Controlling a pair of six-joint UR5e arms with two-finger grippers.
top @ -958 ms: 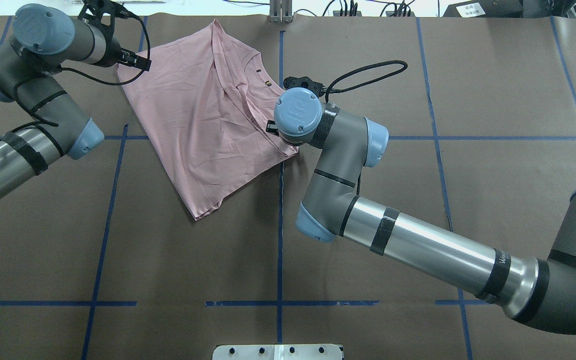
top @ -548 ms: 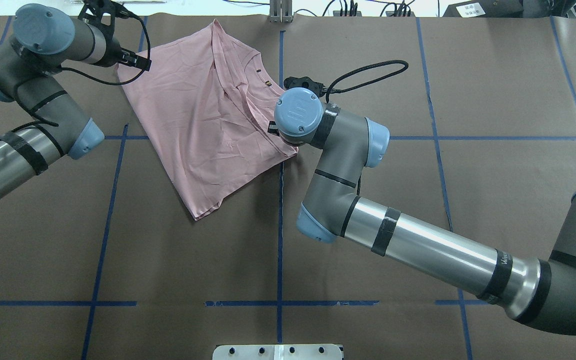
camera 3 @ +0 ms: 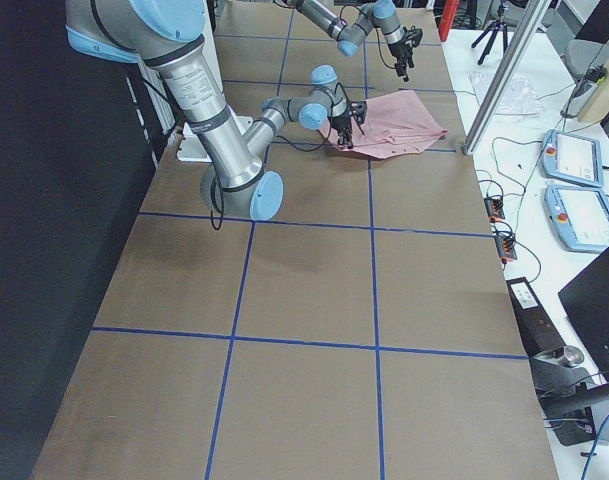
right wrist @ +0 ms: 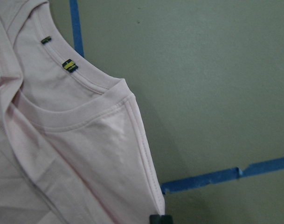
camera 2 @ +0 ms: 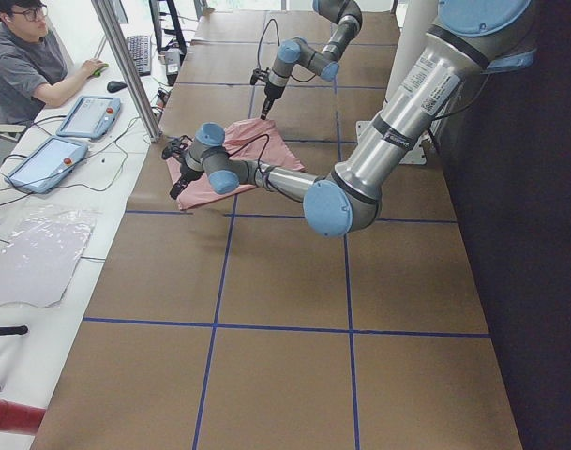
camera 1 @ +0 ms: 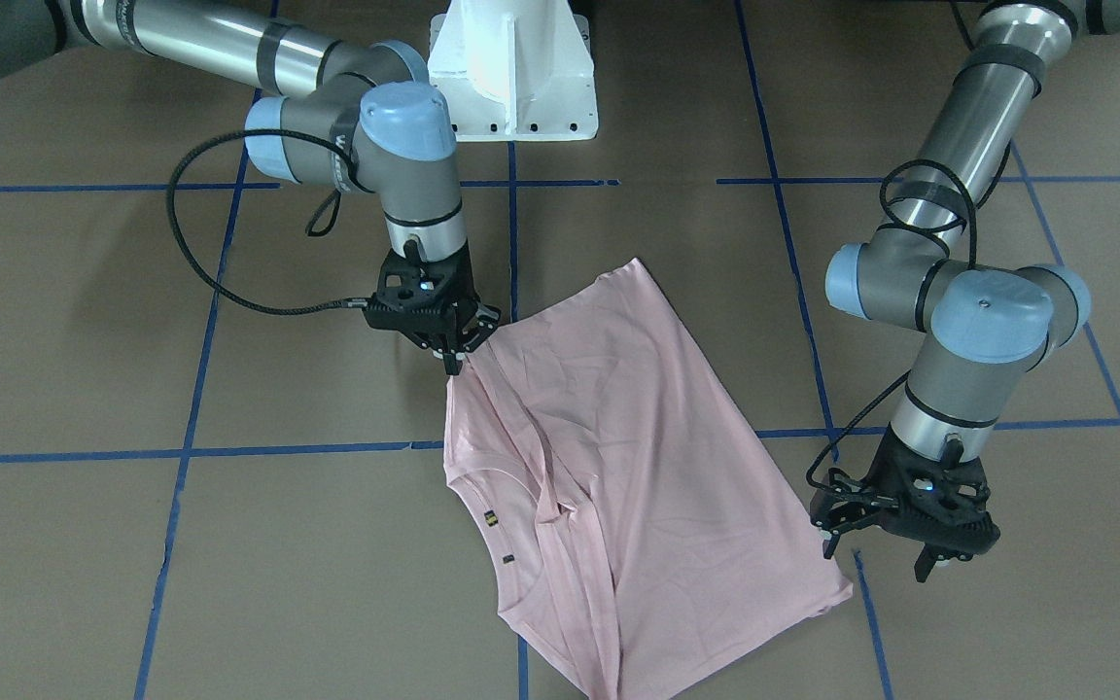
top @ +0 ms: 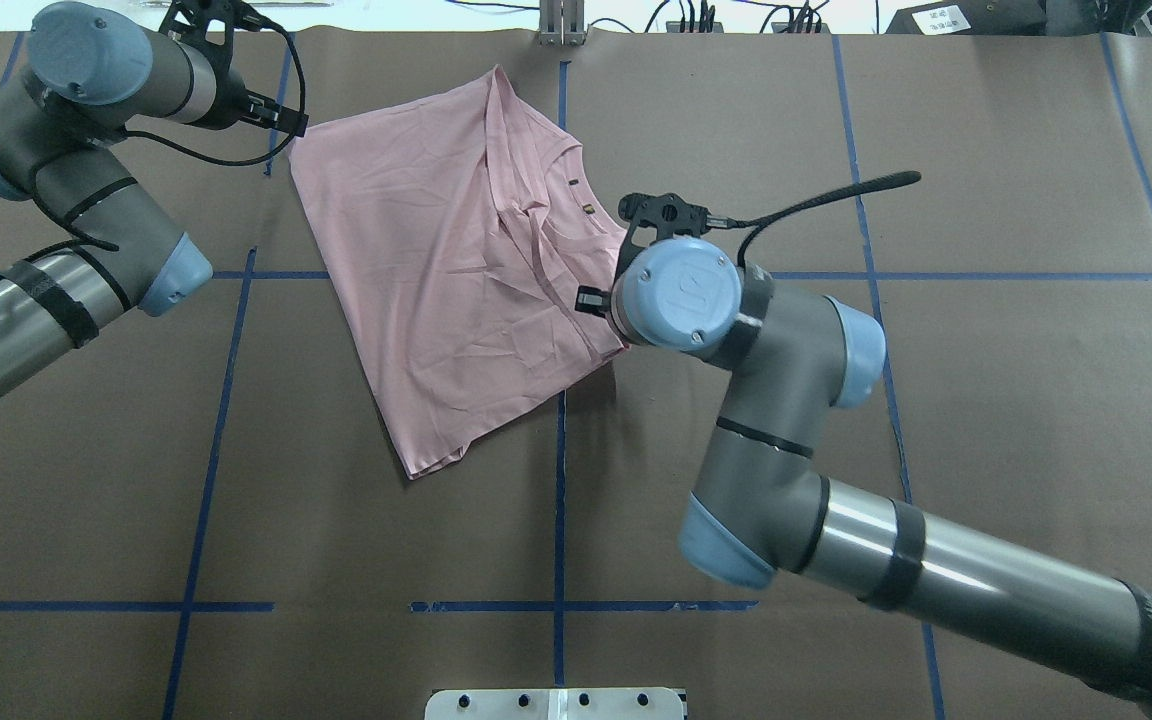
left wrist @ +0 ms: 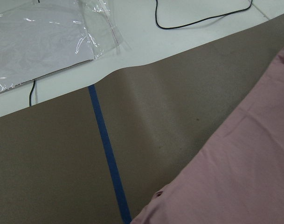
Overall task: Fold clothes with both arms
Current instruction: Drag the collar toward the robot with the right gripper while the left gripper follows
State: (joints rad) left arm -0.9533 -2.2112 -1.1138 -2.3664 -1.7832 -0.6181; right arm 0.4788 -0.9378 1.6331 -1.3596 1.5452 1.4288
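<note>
Right gripper points down at a tilt, pinching T-shirt edge.

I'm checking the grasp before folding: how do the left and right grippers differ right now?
The right gripper is shut on the shoulder edge of the T-shirt; the left gripper has open fingers, holding nothing. The right gripper holds cloth raised; the left gripper hovers beside a corner. Both are black, pointing down.

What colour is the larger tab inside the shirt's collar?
The tab is yellow with dark stripes; right wrist view shows it best.
</note>
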